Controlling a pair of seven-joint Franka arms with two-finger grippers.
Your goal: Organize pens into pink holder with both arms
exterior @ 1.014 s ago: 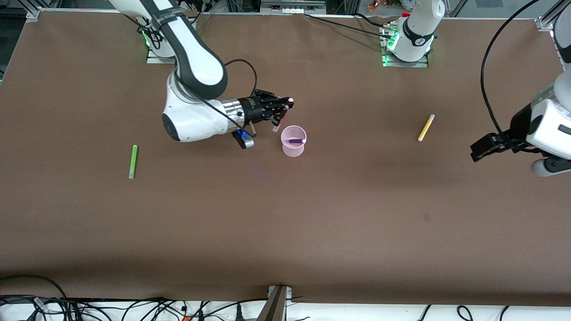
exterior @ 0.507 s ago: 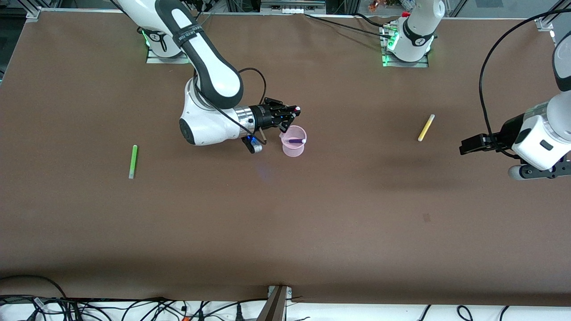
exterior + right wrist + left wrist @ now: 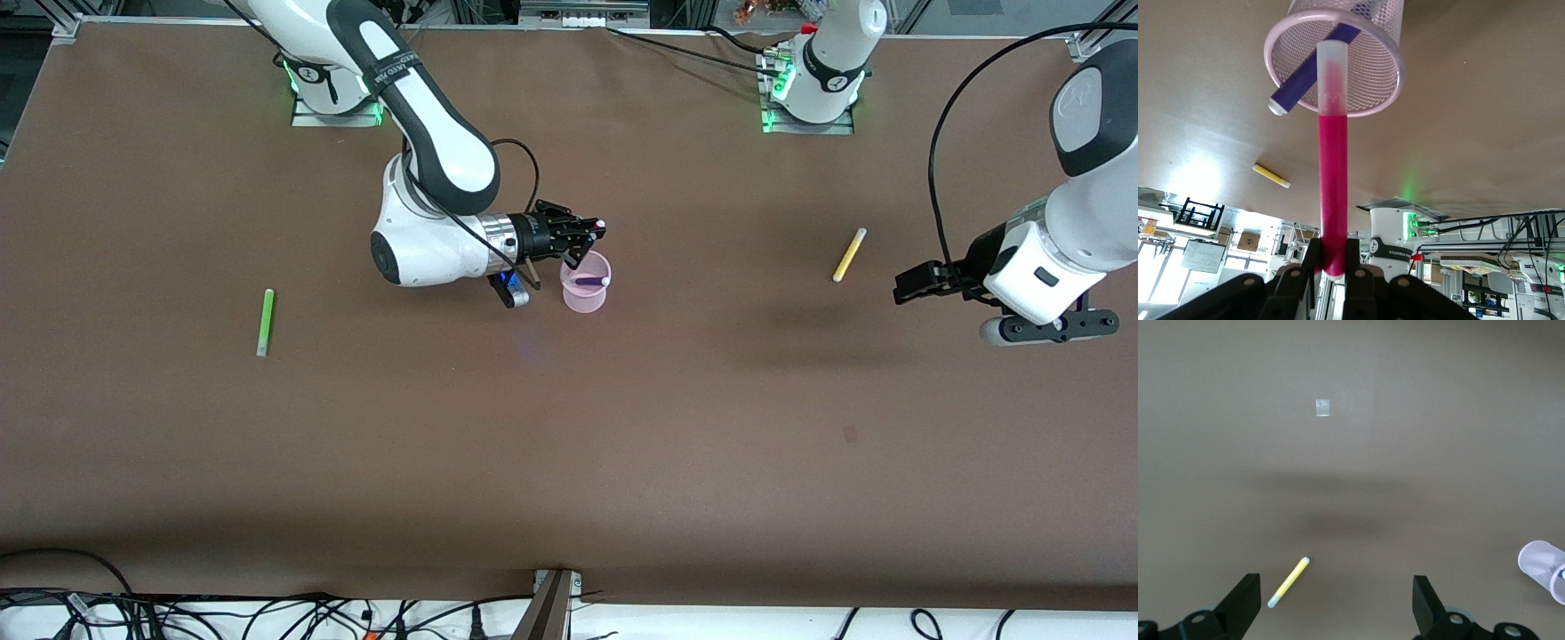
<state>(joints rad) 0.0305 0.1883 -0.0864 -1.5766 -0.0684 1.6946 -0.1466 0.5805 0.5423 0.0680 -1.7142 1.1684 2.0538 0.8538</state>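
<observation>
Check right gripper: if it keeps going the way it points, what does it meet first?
Likely the pink holder. The right gripper is shut on the magenta pen, whose tip sits at the rim, above the purple pen inside. Depth is uncertain.

The pink mesh holder (image 3: 586, 282) stands upright mid-bench, a dark purple pen (image 3: 589, 282) leaning inside it. The magenta pen (image 3: 1333, 160) hangs pale end down over its rim, pinched in the right hand (image 3: 590, 233). The yellow pen (image 3: 849, 254) lies at the holder's 3 o'clock, the green pen (image 3: 265, 322) at 9 o'clock.
</observation>
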